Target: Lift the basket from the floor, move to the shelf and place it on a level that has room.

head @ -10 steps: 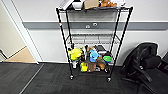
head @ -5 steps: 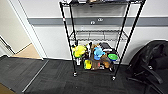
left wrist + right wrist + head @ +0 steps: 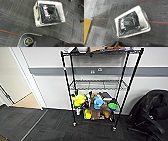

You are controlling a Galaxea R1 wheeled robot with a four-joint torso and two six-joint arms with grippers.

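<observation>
Sitting on the dark grey carpet floor (image 3: 11,21), the cream-white woven basket (image 3: 37,18) shows beneath both wrist cameras, seen from above, with its pale rim (image 3: 143,16) all round and a black inside bearing white marks. It rests flat on the carpet, apart from any robot part, so it appears not yet lifted; the first step of the task looks still to be done. A dark curved piece of the robot's own body lies near the basket in the left wrist view, not touching it. Neither hand can be made out clearly in these views, so it cannot be told whether the left hand or the right hand is spread or clenched, and nothing suggests either one grips the basket. Farther off, in the head view, the tall black wire shelf (image 3: 65,84) stands against a pale wall on small castors. Its low tier is crowded with colourful toys (image 3: 96,103). Its middle wire level (image 3: 98,85) looks bare and seems to have room for the basket. Its top tier (image 3: 100,51) carries several items, cut off by the frame edge. A black office chair (image 3: 152,112) stands just beside the shelf. Lifting, carrying and placing all appear to remain.
</observation>
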